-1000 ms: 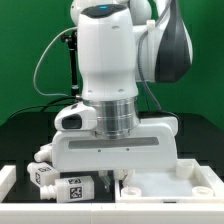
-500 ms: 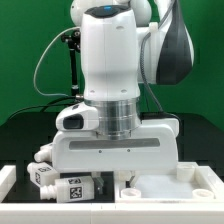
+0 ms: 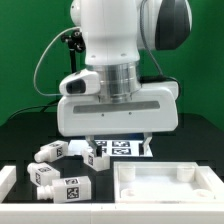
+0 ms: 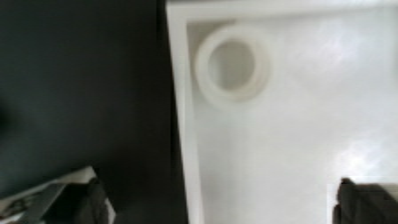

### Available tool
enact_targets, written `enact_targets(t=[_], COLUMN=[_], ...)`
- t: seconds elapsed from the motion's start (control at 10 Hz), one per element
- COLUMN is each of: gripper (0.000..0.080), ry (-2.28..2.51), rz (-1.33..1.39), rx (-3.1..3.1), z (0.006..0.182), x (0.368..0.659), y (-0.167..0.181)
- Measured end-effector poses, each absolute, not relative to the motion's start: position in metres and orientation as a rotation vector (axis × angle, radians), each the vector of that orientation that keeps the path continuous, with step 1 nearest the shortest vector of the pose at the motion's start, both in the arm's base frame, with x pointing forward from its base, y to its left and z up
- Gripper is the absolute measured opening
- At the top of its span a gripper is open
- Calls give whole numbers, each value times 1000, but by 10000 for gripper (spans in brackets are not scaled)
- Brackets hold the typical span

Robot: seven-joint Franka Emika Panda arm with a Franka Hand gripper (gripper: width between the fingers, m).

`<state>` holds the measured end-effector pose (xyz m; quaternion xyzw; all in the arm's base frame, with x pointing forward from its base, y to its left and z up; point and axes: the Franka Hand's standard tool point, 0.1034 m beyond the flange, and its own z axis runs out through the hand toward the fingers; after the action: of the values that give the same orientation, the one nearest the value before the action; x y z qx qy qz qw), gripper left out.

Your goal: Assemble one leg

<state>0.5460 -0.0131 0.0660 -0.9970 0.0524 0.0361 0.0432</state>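
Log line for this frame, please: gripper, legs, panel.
gripper: open, empty, over panel near round socket | legs: loose on table, none grasped | panel: flat, no leg seen fitted

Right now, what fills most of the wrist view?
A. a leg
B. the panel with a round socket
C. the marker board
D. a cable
B: the white panel with its round socket takes up most of that view, ahead of the open gripper.
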Motion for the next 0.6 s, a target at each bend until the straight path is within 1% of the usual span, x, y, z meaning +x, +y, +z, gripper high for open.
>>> enact_targets(t=[0.1,0.3,0.4,0.6], gripper=[644,649,649,649], ry=[158,158,147,96], rz=[116,119,133,161], rx=[-3050,-3050,-3052,-3055], z=[62,61,60,64], x=[547,547,543,524], y=[-14,-14,-13,-12])
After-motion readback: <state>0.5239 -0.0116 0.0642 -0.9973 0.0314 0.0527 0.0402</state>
